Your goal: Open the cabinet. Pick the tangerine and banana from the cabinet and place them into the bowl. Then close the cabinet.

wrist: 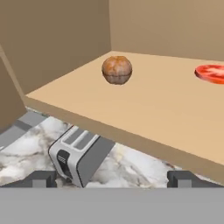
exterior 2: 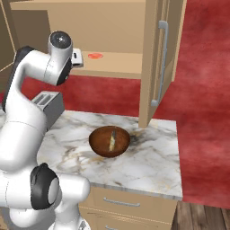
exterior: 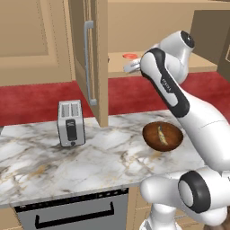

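A: How far along is it?

B: The cabinet (exterior: pixel 94 58) stands open, both doors swung out. A long pale yellow thing, the banana (exterior 2: pixel 112 140) by my reckoning, already lies in the bowl (exterior 2: pixel 92 140) on the counter (exterior: pixel 40 170). So I'd judge the opening and one fruit done.

A: And the tangerine?

B: There's a round orange-brown fruit (wrist: pixel 117 69) on the cabinet shelf (wrist: pixel 144 105), toward the far left corner in the hand view. I take that for the tangerine, though it looks darker than I'd expect. It is not yet picked up. After it goes in the bowl, the doors need closing.

A: The gripper?

B: The gripper (wrist: pixel 112 178) hovers just in front of the shelf's near edge, jaws spread wide and holding nothing.

A: Anything else around?

B: A flat red disc (wrist: pixel 211 72) sits on the shelf to the right of the fruit, well apart from it. A silver toaster (exterior: pixel 71 122) stands on the counter below, left of the bowl. The left door (exterior: pixel 90 54) hangs out beside the arm; the path to the fruit looks free
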Controlling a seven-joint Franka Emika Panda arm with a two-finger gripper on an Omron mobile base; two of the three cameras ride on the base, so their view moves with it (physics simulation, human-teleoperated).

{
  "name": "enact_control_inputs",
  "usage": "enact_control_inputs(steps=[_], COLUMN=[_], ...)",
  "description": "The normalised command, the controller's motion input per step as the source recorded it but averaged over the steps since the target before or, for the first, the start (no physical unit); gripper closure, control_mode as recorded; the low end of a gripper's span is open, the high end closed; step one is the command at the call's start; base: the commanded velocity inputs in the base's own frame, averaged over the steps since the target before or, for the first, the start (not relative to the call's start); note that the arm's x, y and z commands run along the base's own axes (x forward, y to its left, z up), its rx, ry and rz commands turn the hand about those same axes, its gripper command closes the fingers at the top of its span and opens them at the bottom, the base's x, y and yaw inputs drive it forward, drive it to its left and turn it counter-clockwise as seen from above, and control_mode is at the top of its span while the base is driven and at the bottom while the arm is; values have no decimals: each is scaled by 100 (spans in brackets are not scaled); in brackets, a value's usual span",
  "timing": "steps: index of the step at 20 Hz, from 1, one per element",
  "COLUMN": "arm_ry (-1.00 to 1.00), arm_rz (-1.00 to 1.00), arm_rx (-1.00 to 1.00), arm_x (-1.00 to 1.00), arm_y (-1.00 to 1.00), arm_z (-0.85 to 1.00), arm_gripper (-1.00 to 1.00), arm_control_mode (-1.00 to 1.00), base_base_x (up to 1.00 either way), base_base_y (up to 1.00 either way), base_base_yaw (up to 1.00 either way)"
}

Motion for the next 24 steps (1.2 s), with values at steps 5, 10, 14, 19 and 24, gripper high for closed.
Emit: enact_control_inputs(steps=[5,10,14,19,24], arm_ry=[-2,-1,0,0,0], arm_rz=[0,0,0,0,0], arm_rx=[0,0,0,0,0], arm_x=[38,39,36,36,41], arm_y=[19,19,21,25,15], arm_z=[10,2,0,0,0], arm_gripper=[-100,-100,-100,-100,-100], arm_control_mode=[-100,-100,-100,-100,-100], base_base_x=[0,0,0,0,0], base_base_y=[0,0,0,0,0], base_base_yaw=[0,0,0,0,0])
